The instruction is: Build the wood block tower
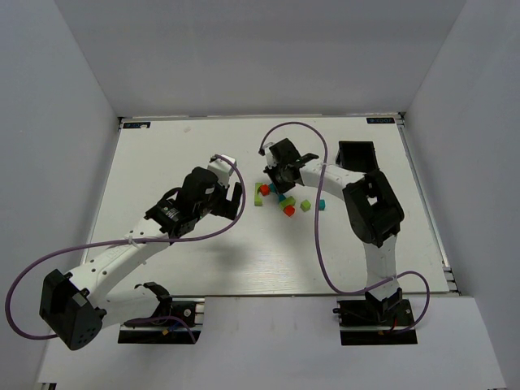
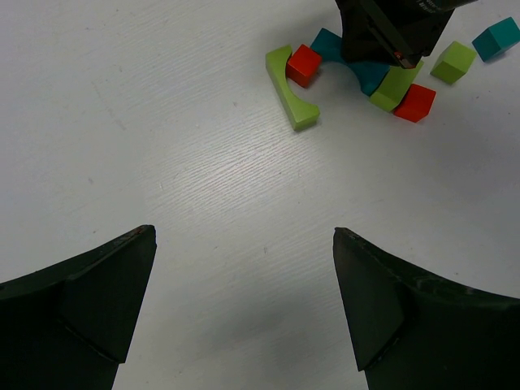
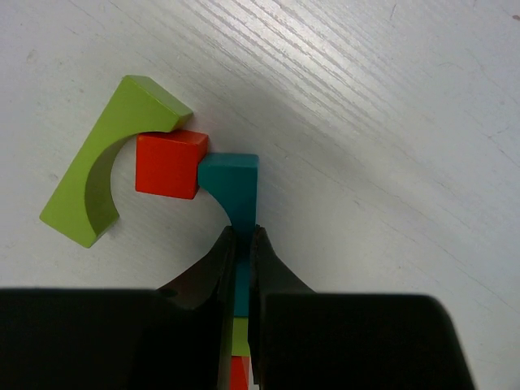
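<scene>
The wood blocks lie loose in a cluster on the white table [image 1: 187,162], and no column stands. My right gripper [image 3: 242,236] is shut on the thin middle of a teal arch block [image 3: 236,183]. A red cube [image 3: 169,165] touches that arch, and a lime arch [image 3: 93,175] lies beside the cube. A lime block [image 2: 394,88] and a second red cube [image 2: 415,102] sit just beside the right gripper. A lime cube [image 2: 452,62] and a teal cube [image 2: 496,38] lie further right. My left gripper [image 2: 244,236] stands wide open over bare table, well short of the cluster.
A black rectangular tray [image 1: 357,153] stands at the back right, behind the right arm. White walls close in the table on three sides. Purple cables loop from both arms above the table.
</scene>
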Action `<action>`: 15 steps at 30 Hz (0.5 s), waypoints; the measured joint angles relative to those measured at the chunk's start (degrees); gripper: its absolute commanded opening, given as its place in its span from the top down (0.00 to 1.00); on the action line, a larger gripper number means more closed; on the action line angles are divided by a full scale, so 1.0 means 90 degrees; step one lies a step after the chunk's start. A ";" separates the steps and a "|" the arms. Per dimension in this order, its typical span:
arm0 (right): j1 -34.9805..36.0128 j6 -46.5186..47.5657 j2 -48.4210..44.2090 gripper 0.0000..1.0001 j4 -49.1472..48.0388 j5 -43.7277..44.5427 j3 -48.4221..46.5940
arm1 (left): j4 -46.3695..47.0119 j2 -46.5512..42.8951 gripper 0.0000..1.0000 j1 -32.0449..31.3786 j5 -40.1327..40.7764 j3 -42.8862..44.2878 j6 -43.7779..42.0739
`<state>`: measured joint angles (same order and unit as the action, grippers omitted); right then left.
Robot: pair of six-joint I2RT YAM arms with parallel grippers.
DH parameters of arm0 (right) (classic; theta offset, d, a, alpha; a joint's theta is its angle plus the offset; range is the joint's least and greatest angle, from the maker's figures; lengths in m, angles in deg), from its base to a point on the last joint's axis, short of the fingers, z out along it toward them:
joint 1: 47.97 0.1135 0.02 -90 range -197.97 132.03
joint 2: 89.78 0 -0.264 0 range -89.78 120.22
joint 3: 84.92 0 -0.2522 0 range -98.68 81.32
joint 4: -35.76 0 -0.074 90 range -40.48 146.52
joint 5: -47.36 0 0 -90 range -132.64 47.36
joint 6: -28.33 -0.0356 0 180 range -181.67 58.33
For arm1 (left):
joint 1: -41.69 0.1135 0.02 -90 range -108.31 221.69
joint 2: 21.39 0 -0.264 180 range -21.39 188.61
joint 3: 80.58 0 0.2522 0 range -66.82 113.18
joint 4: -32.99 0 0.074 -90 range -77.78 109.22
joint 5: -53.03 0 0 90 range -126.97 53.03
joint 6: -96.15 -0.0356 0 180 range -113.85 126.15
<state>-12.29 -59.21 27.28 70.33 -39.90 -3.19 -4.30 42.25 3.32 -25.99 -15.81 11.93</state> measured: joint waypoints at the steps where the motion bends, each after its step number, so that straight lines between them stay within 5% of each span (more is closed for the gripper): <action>1: 0.0005 -0.0005 0.0000 1.00 0.0000 0.0022 0.0000 | 0.0000 0.0000 0.00 0.0000 0.0002 0.0000 0.0000; 15: 0.0017 -0.0316 -0.0036 1.00 -0.0051 0.0155 0.0061 | 0.0000 0.0000 0.00 0.0000 0.0019 0.0000 0.0000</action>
<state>-12.14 -62.05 26.95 69.88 -38.50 -2.64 -4.30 42.25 3.32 -25.81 -15.81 11.93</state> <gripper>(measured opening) 0.091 0.997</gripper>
